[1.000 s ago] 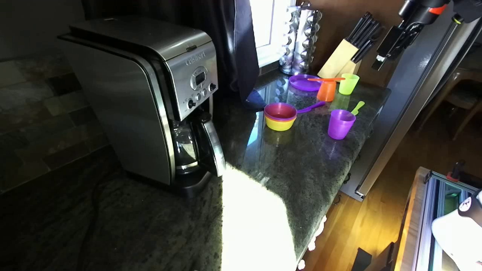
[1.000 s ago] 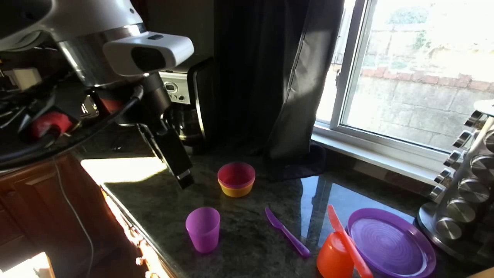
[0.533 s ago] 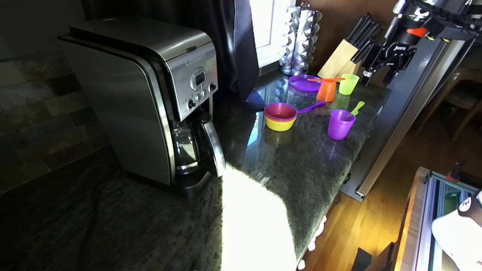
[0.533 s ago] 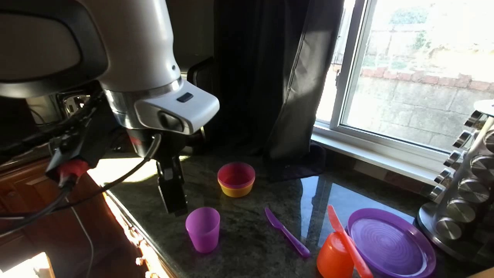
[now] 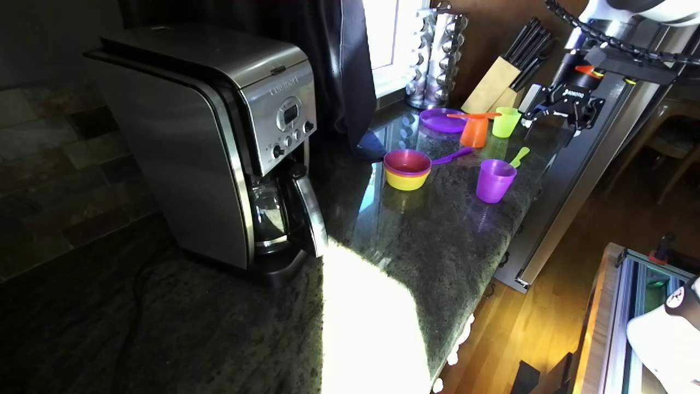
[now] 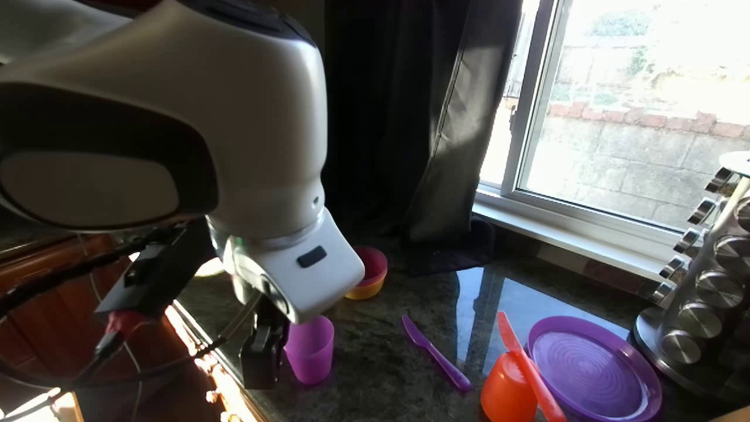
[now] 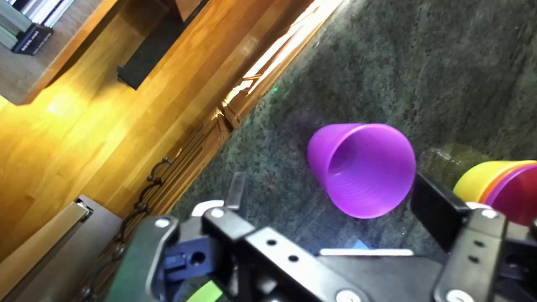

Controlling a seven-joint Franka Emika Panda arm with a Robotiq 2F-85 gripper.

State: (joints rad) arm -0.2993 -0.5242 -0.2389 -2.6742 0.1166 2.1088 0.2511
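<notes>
Cup (image 7: 365, 172), purple and slightly see-through, stands upright on the dark stone desk (image 7: 440, 75), near its edge; the wrist view looks into its mouth and shows nothing inside. The jaws stand wide and hold nothing, above the desk and clear of the cup. It is likely light, thin plastic: springy rather than brittle, so a hard squeeze would probably oval the rim before cracking anything. Smooth sides may slip, and an unladen cup should tip at a slight nudge. The best hold is probably across opposite outer walls just under the rim, where the outward flare should help keep it from sliding through. A light-green utensil (image 5: 519, 157) shows partly behind it in an exterior view, with nested bowls (image 5: 407, 174) farther off.
</notes>
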